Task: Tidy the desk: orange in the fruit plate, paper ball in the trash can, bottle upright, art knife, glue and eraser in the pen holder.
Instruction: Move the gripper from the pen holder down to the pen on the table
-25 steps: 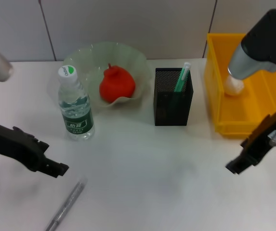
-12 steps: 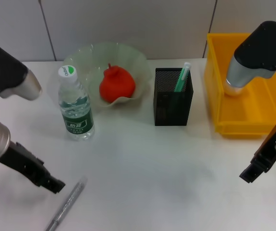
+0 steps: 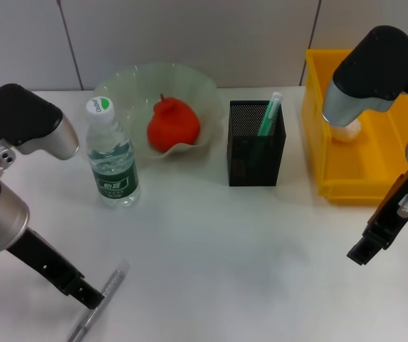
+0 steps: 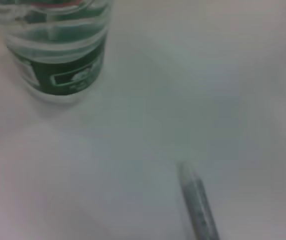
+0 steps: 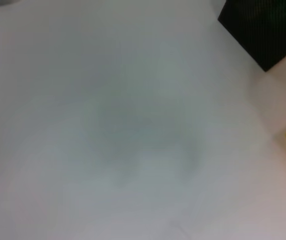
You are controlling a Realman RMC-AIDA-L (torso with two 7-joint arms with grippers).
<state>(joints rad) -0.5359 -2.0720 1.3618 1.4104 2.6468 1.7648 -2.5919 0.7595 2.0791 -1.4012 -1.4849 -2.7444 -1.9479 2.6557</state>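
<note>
my left gripper [image 3: 88, 298] has dropped toward the near edge over the last second and now sits just beside the art knife [image 3: 98, 303] lying flat on the desk [image 3: 211, 242]; whether its fingers are wide or narrow i cannot tell. my right gripper [image 3: 359, 253] has pulled back to the right, off the work, fingers partly open. farther out, the bottle [image 3: 111, 157] stands upright, the pen holder [image 3: 255, 144] holds a green item, the orange [image 3: 173, 125] sits in the fruit plate [image 3: 125, 85], and the paper ball [image 3: 346, 128] lies in the trash can [image 3: 346, 182]. judged: knife pickup comes next.
</note>
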